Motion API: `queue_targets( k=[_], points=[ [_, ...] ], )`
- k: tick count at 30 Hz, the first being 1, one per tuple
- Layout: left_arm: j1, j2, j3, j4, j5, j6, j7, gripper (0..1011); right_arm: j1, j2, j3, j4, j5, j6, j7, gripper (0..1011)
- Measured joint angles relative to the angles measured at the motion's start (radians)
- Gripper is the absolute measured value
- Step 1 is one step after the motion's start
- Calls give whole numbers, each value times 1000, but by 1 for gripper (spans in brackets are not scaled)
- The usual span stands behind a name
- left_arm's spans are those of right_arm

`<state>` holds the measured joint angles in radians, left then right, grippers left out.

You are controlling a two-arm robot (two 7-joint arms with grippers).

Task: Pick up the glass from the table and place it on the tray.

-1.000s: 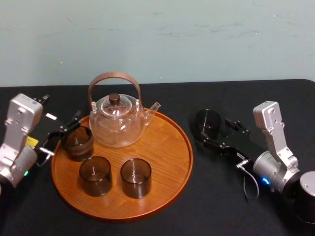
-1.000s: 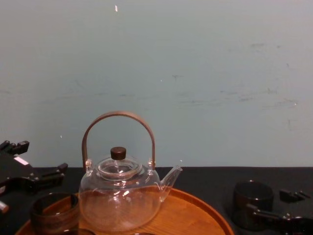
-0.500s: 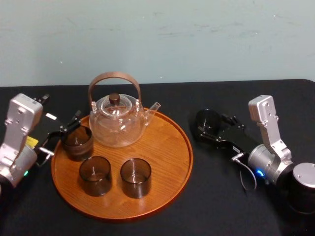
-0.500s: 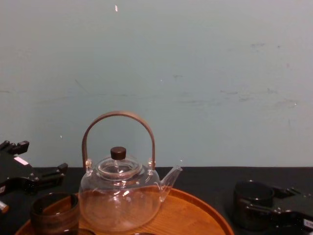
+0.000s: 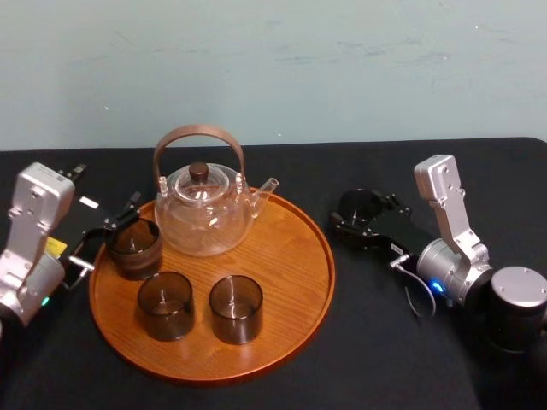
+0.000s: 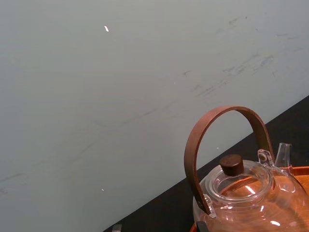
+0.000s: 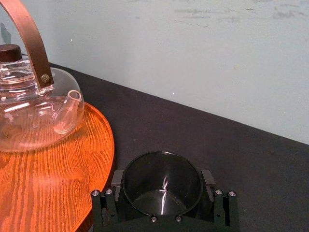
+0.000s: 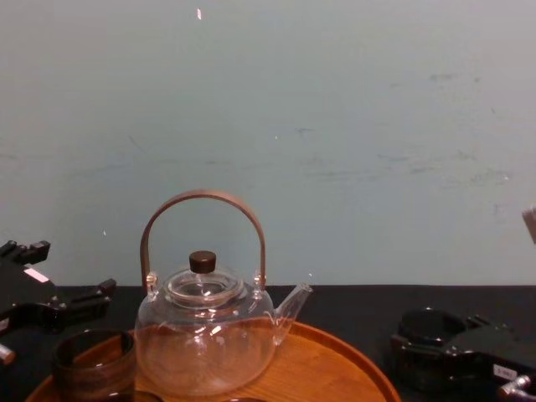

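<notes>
Has the glass [image 7: 161, 186] upright between the open fingers of the right gripper [image 5: 355, 219] on the black table [image 5: 376, 350], just off the right rim of the tray [image 5: 291, 256], with the left gripper [image 5: 107, 235] spread wide beside a tumbler [image 5: 134, 246] at the tray's left edge.

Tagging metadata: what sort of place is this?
Probably a robot lab bench: black-draped table, bare pale wall, teapot on a tray, right gripper around the glass, left gripper at the tray's edge.
</notes>
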<state>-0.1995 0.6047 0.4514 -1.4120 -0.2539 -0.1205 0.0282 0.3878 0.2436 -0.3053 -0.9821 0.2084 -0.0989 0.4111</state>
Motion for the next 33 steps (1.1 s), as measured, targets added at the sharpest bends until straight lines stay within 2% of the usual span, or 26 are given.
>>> queue_targets(
  k=[5,13,19,33],
  points=[
    [0,0,0,0,0,0,0,1001,20,-9,-2,33,-2,-6,2,1002],
    [0,0,0,0,0,0,0,1001,17,-8,-2,29,-2,-6,2,1000],
    [0,0,0,0,0,0,0,1002,16,-7,-1,26,-2,-6,2,906],
    [0,0,0,0,0,0,0,1001,14,-6,-1,23,-2,-4,1,905]
  ],
)
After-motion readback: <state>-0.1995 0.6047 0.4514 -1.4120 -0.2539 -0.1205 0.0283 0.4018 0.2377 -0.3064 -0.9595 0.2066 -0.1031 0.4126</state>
